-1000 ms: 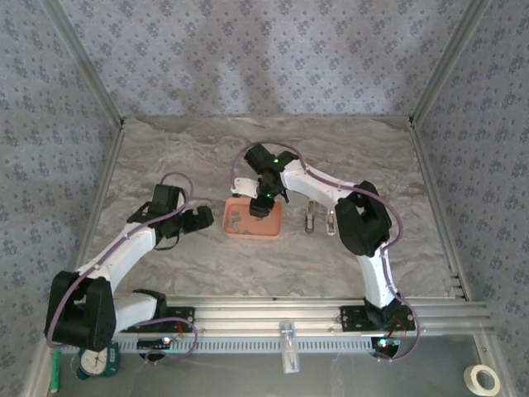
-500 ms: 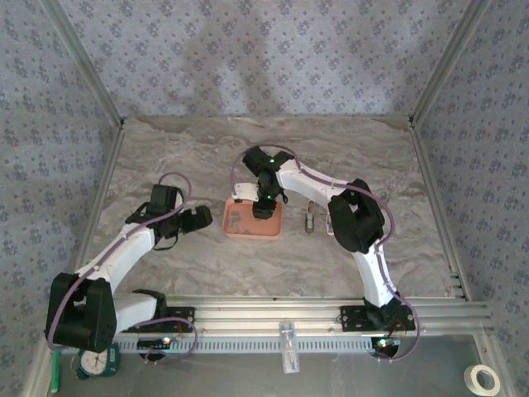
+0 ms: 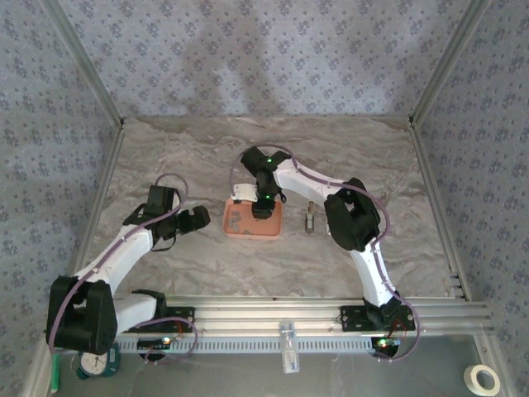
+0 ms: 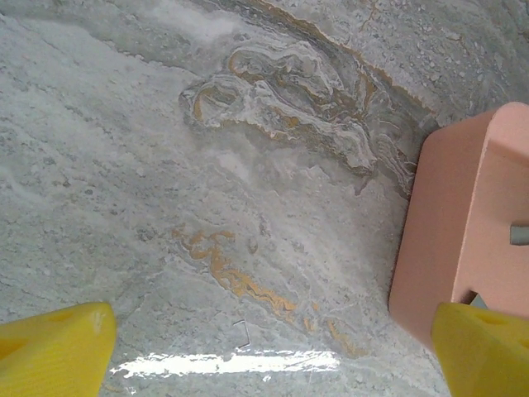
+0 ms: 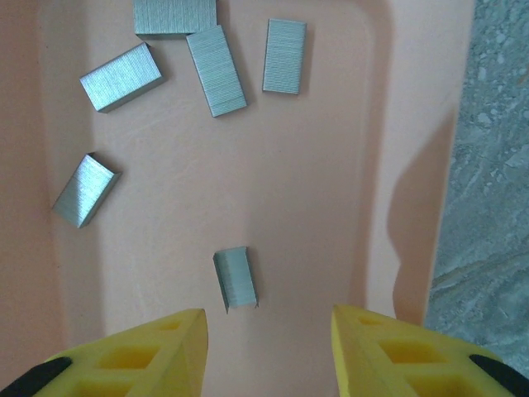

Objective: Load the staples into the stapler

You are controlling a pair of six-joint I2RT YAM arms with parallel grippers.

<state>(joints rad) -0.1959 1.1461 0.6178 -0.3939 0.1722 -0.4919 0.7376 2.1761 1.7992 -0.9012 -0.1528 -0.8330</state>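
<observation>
Several grey staples lie loose in the salmon-pink tray (image 5: 331,165). The nearest staples strip (image 5: 235,279) rests just ahead of my right gripper (image 5: 269,351), which hangs open over the tray's floor with nothing between its yellow fingers (image 5: 157,351). From above, the right gripper (image 3: 263,203) hovers over the tray (image 3: 248,234). The small pale stapler (image 3: 310,217) lies on the table right of the tray. My left gripper (image 3: 195,220) stands wide open and empty left of the tray, low over the marble table (image 4: 207,207), with the tray's corner (image 4: 463,207) by its right finger.
One single loose staple (image 4: 241,332) lies on the table between the left fingers. Patterned walls and metal frame rails (image 3: 107,190) enclose the table. A roll of tape (image 3: 484,379) sits beyond the front rail at bottom right.
The right arm's elbow has shifted left and the right gripper has edged slightly farther over the tray. The left gripper has drifted a little to the left.
</observation>
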